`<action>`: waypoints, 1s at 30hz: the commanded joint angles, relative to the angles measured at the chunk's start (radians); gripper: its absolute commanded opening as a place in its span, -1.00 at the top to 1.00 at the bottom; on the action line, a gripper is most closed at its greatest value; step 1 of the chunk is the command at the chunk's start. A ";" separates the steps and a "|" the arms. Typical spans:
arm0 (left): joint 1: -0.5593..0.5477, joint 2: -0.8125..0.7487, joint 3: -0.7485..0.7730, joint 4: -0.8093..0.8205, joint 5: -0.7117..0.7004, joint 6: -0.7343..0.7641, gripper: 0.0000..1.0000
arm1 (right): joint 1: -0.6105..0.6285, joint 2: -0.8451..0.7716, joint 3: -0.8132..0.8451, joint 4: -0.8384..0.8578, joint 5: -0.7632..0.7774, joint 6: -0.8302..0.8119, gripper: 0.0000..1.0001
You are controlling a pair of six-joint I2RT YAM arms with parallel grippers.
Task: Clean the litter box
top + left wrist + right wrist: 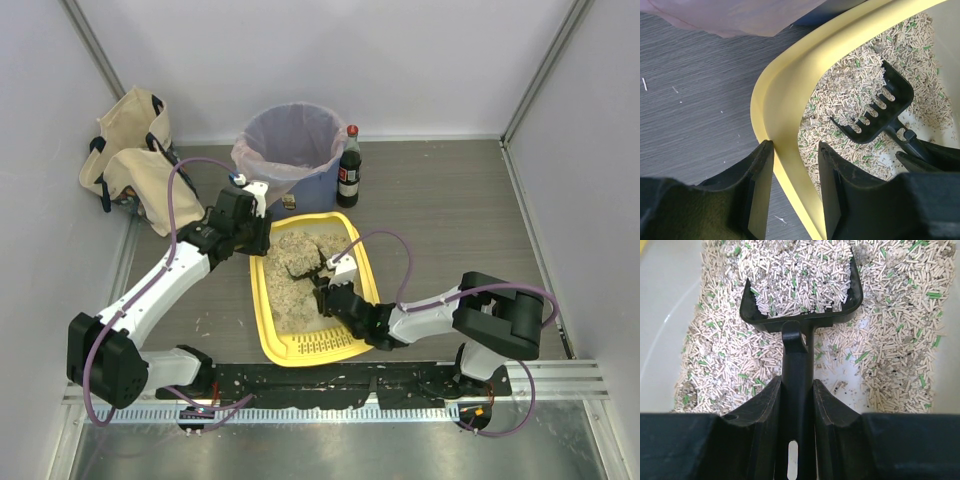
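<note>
Tallied one yellow litter box (270, 352) on one bench (450, 220). Inside litter box: one black scoop (796, 355); pellets beyond counting. Past its far end: one blue bin (322, 186), one dark bottle (349, 170), one small dark object (288, 201), too small to identify. Off its far-left corner: one beige cloth bag (125, 155). At litter box, two grasping parts: left end effector (796, 170), right end effector (797, 400).

The grey table (450, 220) is bearing the litter box (300, 352), a blue bin (318, 190), a bottle (349, 170) and, seemingly, a canvas bag (130, 160).
</note>
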 commanded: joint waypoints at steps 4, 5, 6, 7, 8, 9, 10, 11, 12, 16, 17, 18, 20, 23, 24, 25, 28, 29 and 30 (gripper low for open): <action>-0.011 0.000 0.035 0.015 0.057 0.003 0.15 | -0.012 -0.027 0.012 0.285 0.145 0.080 0.97; -0.011 -0.001 0.036 0.015 0.057 0.003 0.15 | -0.001 -0.032 0.012 0.292 0.155 0.064 0.97; -0.013 -0.001 0.033 0.015 0.057 0.003 0.15 | 0.005 -0.036 0.014 0.301 0.158 0.050 0.97; -0.011 -0.001 0.035 0.015 0.056 0.003 0.15 | 0.014 -0.044 0.015 0.311 0.164 0.038 0.97; -0.011 -0.003 0.035 0.013 0.054 0.003 0.15 | 0.026 -0.048 0.015 0.315 0.170 0.024 0.97; -0.011 -0.003 0.035 0.015 0.056 0.003 0.15 | 0.031 -0.048 0.014 0.320 0.168 0.022 0.97; -0.013 -0.004 0.035 0.015 0.054 0.003 0.15 | 0.034 -0.051 0.012 0.331 0.164 0.025 0.97; -0.011 -0.004 0.035 0.016 0.056 0.003 0.15 | 0.037 -0.051 0.008 0.335 0.165 0.025 0.97; -0.013 -0.006 0.036 0.015 0.054 0.003 0.15 | 0.045 -0.053 0.003 0.343 0.170 0.025 0.97; -0.011 -0.004 0.033 0.015 0.054 0.005 0.15 | 0.060 -0.061 -0.009 0.374 0.188 0.022 0.97; -0.011 -0.006 0.035 0.015 0.054 0.005 0.15 | 0.063 -0.067 -0.009 0.374 0.191 0.019 0.97; -0.011 -0.006 0.035 0.015 0.054 0.005 0.15 | 0.068 -0.074 -0.008 0.371 0.199 0.013 0.97; -0.011 -0.006 0.035 0.015 0.053 0.003 0.15 | 0.074 -0.087 -0.008 0.369 0.204 0.010 0.97; -0.011 -0.006 0.035 0.015 0.054 0.005 0.15 | 0.083 -0.099 -0.005 0.361 0.207 0.002 0.97; -0.011 -0.004 0.033 0.015 0.054 0.005 0.15 | 0.086 -0.099 -0.005 0.354 0.210 0.004 0.97; -0.011 -0.004 0.035 0.015 0.054 0.005 0.16 | 0.089 -0.101 -0.009 0.354 0.214 0.004 0.97; -0.011 -0.004 0.035 0.015 0.053 0.005 0.16 | 0.095 -0.104 -0.018 0.343 0.233 0.033 0.97; -0.011 -0.006 0.035 0.015 0.053 0.005 0.16 | 0.095 -0.105 -0.018 0.332 0.243 0.045 0.97; -0.011 -0.006 0.035 0.015 0.053 0.005 0.16 | 0.095 -0.107 -0.018 0.305 0.253 0.060 0.97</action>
